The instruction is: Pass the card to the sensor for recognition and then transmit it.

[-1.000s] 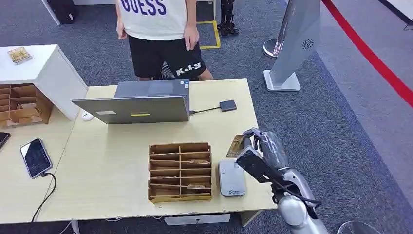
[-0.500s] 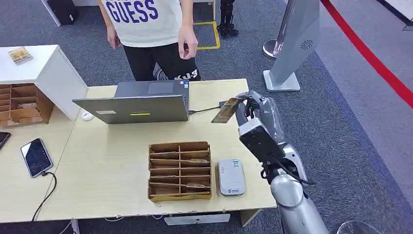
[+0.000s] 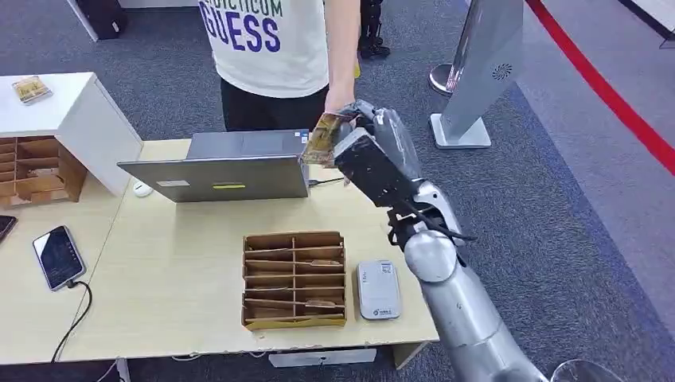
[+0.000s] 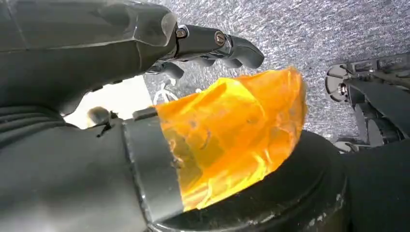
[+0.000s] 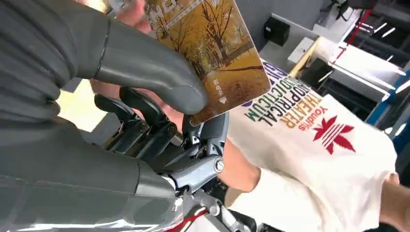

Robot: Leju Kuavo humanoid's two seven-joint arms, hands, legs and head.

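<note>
Partly behind thumb (image 5: 145, 67): card (image 5: 212, 48), top cropped.

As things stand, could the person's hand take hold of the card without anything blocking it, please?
Probably yes. The right hand holds the card raised above the laptop, and the person's hand is right at the card's edge, nothing between them.

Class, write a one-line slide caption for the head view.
The robot's right hand holds a card out over the laptop toward a person's hand.
</note>
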